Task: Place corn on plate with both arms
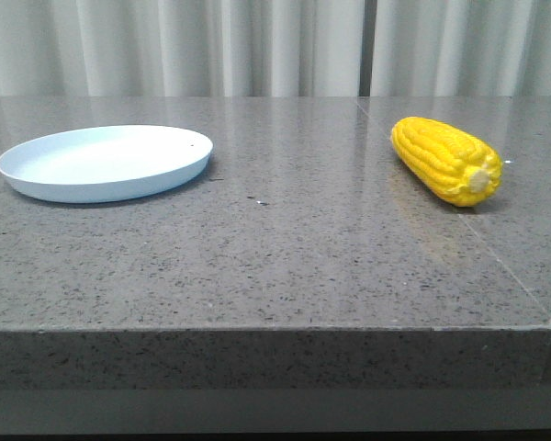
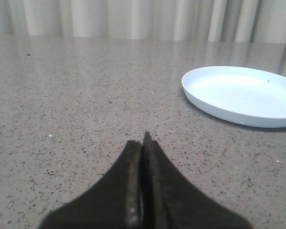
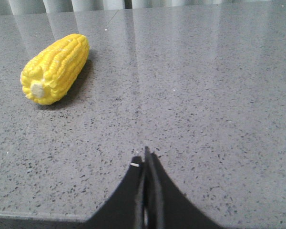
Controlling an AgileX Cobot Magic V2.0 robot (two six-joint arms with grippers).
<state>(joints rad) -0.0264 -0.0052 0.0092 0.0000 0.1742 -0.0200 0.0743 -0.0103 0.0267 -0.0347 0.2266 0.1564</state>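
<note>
Yellow cob: the corn (image 1: 447, 160) lies on its side on the grey stone table (image 1: 285, 266), at about 3 o'clock in the front view, pale stub end toward the camera, tapered tip pointing away.
Plate: the plate (image 1: 37, 188) sits at about 9 o'clock, well apart from the corn, nothing on it.
Left gripper (image 2: 144, 143): jaws pressed together, holding nothing, well above bare table near the plate.
Right gripper (image 3: 147, 157): jaws pressed together, holding nothing, near the corn but apart from it.
Handling: likely light, stiff plastic; the rounded, glossy kernels may let it roll or slip.
Hold: across the thick middle, jaws square to its length.
</note>
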